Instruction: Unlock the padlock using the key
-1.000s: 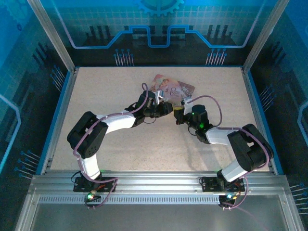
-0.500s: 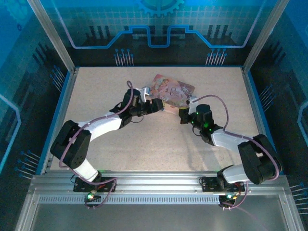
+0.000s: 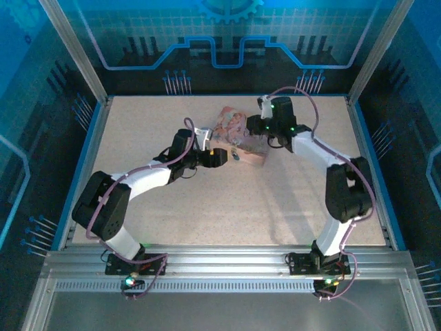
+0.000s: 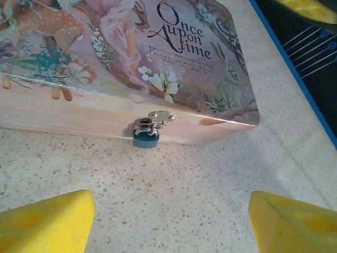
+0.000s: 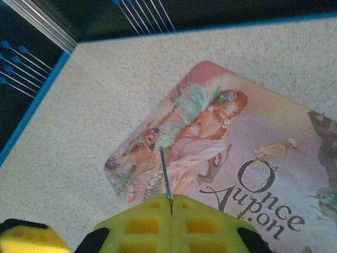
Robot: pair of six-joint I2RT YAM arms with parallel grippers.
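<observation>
The padlock (image 4: 146, 138) hangs from a silvery clasp (image 4: 159, 117) on the side wall of the pink storybook tin (image 4: 158, 63), low against the wall where it meets the bench (image 4: 174, 179). Its bluish body points down, and its shackle is threaded through the clasp. The left claw (image 4: 171, 211) faces it from just in front. Its yellow pads (image 4: 47, 221) stand wide apart on either side of the lock and touch nothing.

The key (image 5: 165, 174) is a thin dark sliver clamped between the closed pads of the right claw (image 5: 171, 199). It sticks out over the tin's illustrated lid, well away from the lock.

A second ago both claws crowded together at the tin's near edge. Since then the right arm has swung up and away, and its claw (image 3: 251, 127) is now above the far right part of the lid. The left claw (image 3: 219, 157) has backed off slightly to the left and spread its pads. The tin (image 3: 231, 127) lies much where it did.

The bench is a speckled beige sheet with a blue border (image 3: 365, 158), and it is fenced by aluminium posts (image 3: 72, 48). Blue-lit panels with a circuit pattern (image 3: 227, 41) close in the back and sides. A ribbed metal rail (image 3: 227, 265) at the near edge carries both arm bases.
</observation>
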